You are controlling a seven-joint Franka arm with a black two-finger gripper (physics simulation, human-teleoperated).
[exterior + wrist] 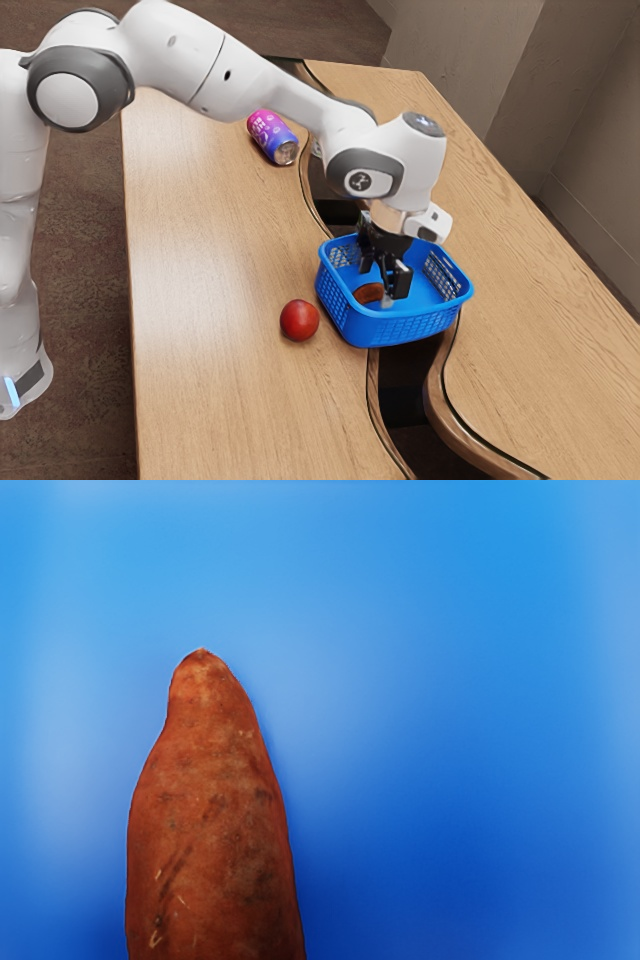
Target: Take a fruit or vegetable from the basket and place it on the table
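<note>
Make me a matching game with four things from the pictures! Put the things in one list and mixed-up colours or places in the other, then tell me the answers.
Things:
1. Can
2. Basket
3. Sweet potato
4. Round fruit or veggie

Colours and places:
A. Brownish orange, inside something blue
B. Red, on the table
C. Pink, purple and blue, lying on its side
D. Blue all over, with little holes in its sides

Right pairs: 1-C, 2-D, 3-A, 4-B

Exterior view looked down from farther off beside the arm (245, 85), wrist view closely faced the basket (400, 328), both showed sweet potato (215, 820)
</note>
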